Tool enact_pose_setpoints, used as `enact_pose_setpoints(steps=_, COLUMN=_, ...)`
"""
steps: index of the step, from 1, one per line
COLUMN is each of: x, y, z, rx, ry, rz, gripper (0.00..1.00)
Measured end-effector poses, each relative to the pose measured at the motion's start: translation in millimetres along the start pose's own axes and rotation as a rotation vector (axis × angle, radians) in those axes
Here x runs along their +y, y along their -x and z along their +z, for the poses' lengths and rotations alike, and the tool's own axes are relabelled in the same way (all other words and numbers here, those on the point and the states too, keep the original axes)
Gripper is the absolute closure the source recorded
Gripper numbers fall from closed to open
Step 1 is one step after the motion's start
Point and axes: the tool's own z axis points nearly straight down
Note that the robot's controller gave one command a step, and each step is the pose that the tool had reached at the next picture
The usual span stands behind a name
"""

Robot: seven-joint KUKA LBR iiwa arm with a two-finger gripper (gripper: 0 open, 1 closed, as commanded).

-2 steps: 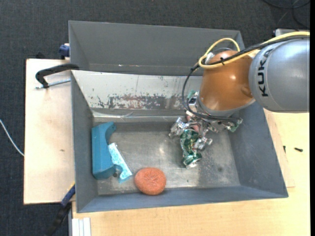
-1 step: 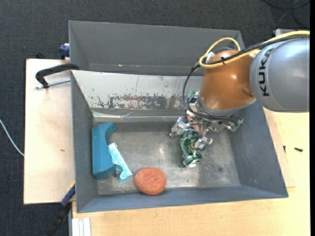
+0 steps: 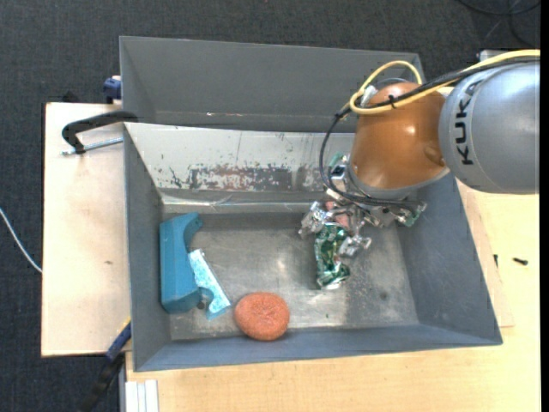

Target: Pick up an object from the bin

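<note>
Nearest the camera, by the front wall of the grey metal bin (image 3: pixel 446 264), a flat round orange-red disc (image 3: pixel 262 316) lay alone. Just to its left were a pale blue see-through packet (image 3: pixel 206 280) and a chunky blue plastic block with a curved top (image 3: pixel 176 264), the packet resting against the block. Further in and to the right, well apart from these, a crumpled green-and-silver foil wrapper (image 3: pixel 330 260) lay on the bare floor, its upper end beneath the gripper (image 3: pixel 347 221). The gripper hung low over it under the rounded orange cover (image 3: pixel 399 144). Whether the tool was apart, together or clamped on the foil could not be told, as the metal parts and the crinkled foil ran together. The wrapper was the likely thing to pick. Doing the step well would probably mean coming down straight onto its thickest fold, closing firmly because thin foil gives and slips, then lifting straight up, clear of the sloping right wall. Behind the cover, the grey arm (image 3: pixel 502 127) carried the black letters KUKA (image 3: pixel 463 131). No print could be read on the wrapper, packet, block or disc.
</note>
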Motion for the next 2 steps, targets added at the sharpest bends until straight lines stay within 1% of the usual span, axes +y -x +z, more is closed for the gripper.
enact_pose_setpoints(steps=1, x=0.9, y=-0.1, z=-9.6, rx=0.001, ry=0.003, rz=0.0, gripper=1.0)
enact_pose_setpoints(steps=2, x=1.6, y=-0.1, z=-29.4, rx=0.002, ry=0.004, rz=0.001, gripper=1.0)
